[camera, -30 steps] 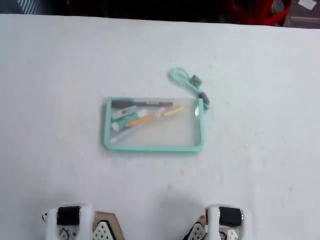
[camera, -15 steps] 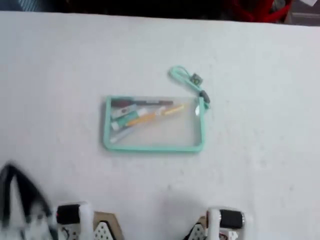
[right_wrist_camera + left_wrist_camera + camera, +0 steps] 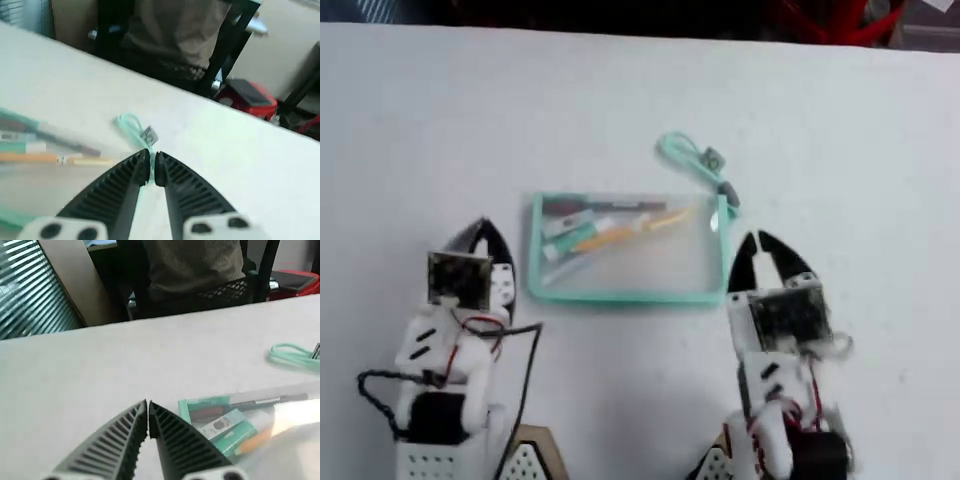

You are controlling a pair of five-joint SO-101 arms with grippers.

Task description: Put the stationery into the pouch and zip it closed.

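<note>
Pouch point(image 3: 620, 296) is lying flat in the middle of the table point(image 3: 840, 150), clear with a mint-green border, and the pens point(image 3: 610, 232) and other bits are already inside, bunched toward the left arm's end. Its green cord point(image 3: 682, 155) loops off the far corner on the right arm's side. Can't tell from here whether the zip is fully shut.

Left gripper point(image 3: 480, 228) sits just off the pouch's short edge on its own side. In its wrist view the fingertips point(image 3: 148, 404) are pressed together and have hold of nothing, with the pouch corner just beside them.

Right gripper point(image 3: 757, 238) is right by the opposite short edge, near the corner where the cord attaches. Its fingers are as good as closed too – just a sliver between the tips point(image 3: 151, 156), empty.
</note>
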